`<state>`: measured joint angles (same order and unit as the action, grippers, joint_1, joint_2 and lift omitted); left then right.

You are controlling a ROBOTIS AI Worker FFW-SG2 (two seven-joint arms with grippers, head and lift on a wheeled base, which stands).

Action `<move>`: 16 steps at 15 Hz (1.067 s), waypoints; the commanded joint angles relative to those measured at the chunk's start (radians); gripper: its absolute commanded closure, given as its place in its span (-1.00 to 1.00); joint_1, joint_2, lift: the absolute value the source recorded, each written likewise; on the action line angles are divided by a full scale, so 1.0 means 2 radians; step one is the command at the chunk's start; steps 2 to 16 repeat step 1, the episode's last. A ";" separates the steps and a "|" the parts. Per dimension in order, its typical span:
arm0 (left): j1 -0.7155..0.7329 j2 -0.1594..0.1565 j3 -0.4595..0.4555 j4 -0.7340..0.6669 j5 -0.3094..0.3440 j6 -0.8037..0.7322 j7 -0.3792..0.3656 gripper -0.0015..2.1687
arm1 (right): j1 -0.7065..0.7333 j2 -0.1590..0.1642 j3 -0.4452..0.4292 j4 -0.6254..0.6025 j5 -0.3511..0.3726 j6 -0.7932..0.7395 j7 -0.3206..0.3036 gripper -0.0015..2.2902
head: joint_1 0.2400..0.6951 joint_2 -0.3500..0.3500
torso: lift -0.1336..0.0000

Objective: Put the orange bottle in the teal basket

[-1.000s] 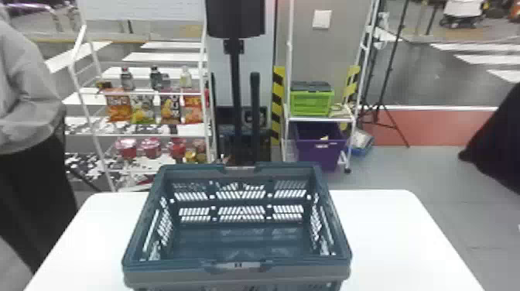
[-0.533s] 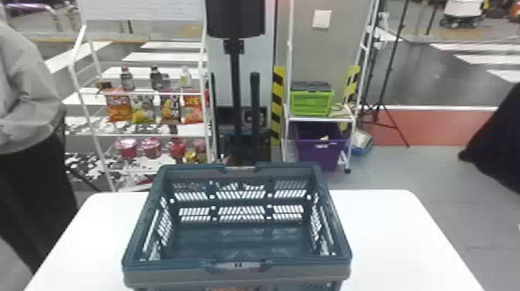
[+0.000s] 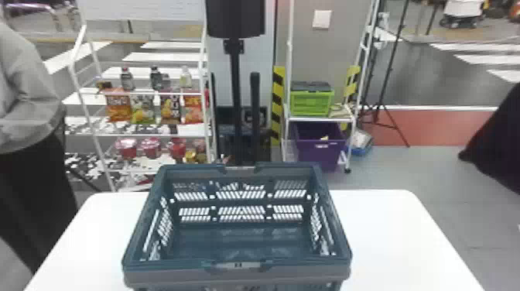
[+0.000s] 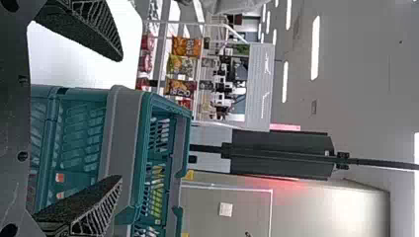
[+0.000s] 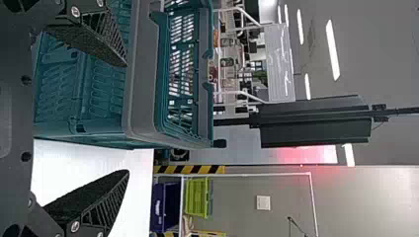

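Well, teal basket (image 3: 170, 275) upright on table (image 3: 390, 240), opening upward, long axis crosswise.

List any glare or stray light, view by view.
Head view: the white table washes out to near-plain white, with hardly any shadow around the teal basket. Left wrist view: ceiling lights burn out into white strips, and a red glow tints the wall. Right wrist view: similar burnt-out strips and red glow.

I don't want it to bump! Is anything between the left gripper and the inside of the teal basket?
Yes, the basket's own near wall stands between the left gripper and the inside. I see nothing else in the way.
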<state>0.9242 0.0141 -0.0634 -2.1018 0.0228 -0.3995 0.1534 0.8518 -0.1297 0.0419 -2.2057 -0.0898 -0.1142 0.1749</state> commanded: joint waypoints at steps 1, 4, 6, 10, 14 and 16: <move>-0.002 0.001 0.000 0.000 0.002 0.000 0.000 -0.97 | -0.001 0.003 0.001 0.001 0.001 0.000 0.000 -0.89 | 0.14 0.00 | 1.00; -0.002 0.001 0.000 0.000 0.002 0.000 0.000 -0.97 | -0.001 0.003 0.001 0.001 0.001 0.000 0.000 -0.89 | 0.14 0.00 | 1.00; -0.002 0.001 0.000 0.000 0.002 0.000 0.000 -0.97 | -0.001 0.003 0.001 0.001 0.001 0.000 0.000 -0.89 | 0.14 0.00 | 1.00; -0.002 0.001 0.000 0.000 0.002 0.000 0.000 -0.97 | -0.001 0.003 0.001 0.001 0.001 0.000 0.000 -0.89 | 0.14 0.00 | 1.00; -0.002 0.001 0.000 0.000 0.002 0.000 0.000 -0.97 | -0.001 0.003 0.001 0.001 0.001 0.000 0.000 -0.89 | 0.14 0.00 | 1.00; -0.002 0.001 0.000 0.000 0.002 0.000 0.000 -0.97 | -0.001 0.003 0.001 0.001 0.001 0.000 0.000 -0.89 | 0.14 0.00 | 1.00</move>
